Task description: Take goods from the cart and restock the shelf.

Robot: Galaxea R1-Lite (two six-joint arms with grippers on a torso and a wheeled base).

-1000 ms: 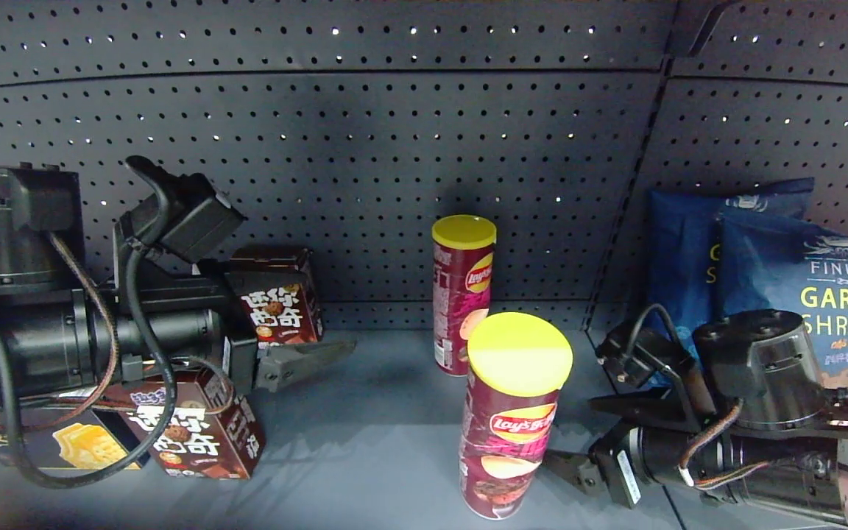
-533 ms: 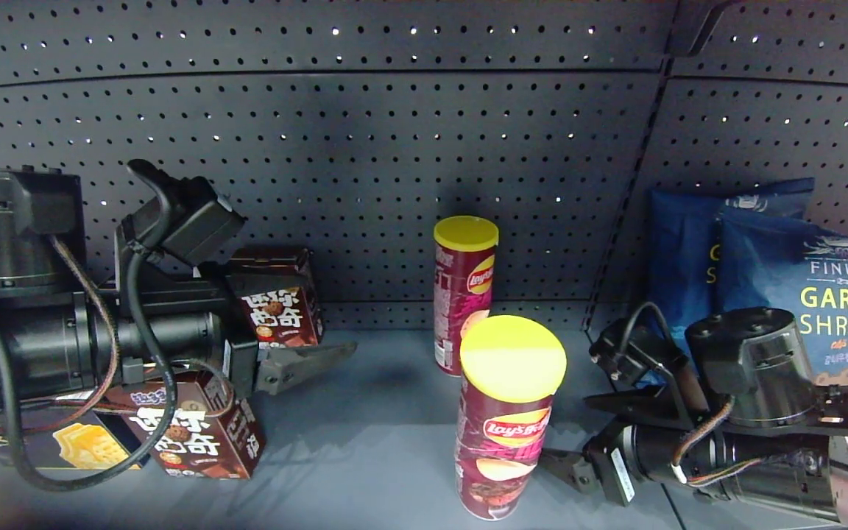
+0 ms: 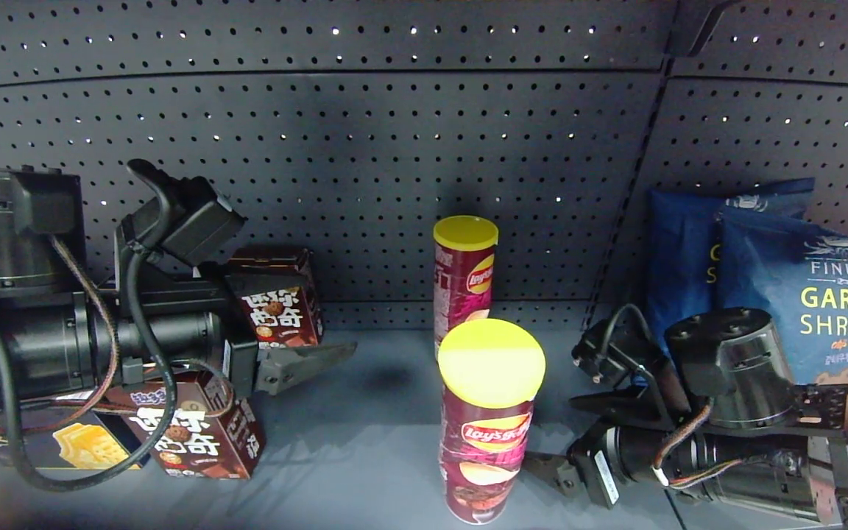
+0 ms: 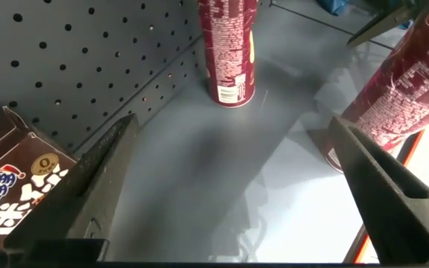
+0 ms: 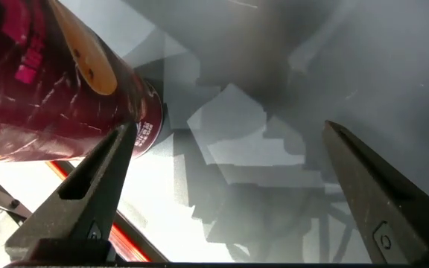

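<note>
While the near chip can [image 3: 491, 423] stands at the front edge of the shelf [image 3: 365, 456] in the head view, the right gripper [image 3: 545, 470] sits just right of it.

Right wrist view: jaws apart, can beside one finger. A sideways nudge may topple it off the edge.

Left wrist view: left gripper [image 4: 233, 123] jaws apart and empty, far can [image 4: 229, 52] beyond.

Perforated back panel [image 3: 394, 147] behind. Two blue snack bags [image 3: 829, 294] upright on right, brown cookie boxes [image 3: 199, 438] plus dark cracker box [image 3: 85, 445] left.

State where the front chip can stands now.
Head view: the front chip can stands centre-front on the shelf, before the rear chip can, the right gripper at its right.
</note>
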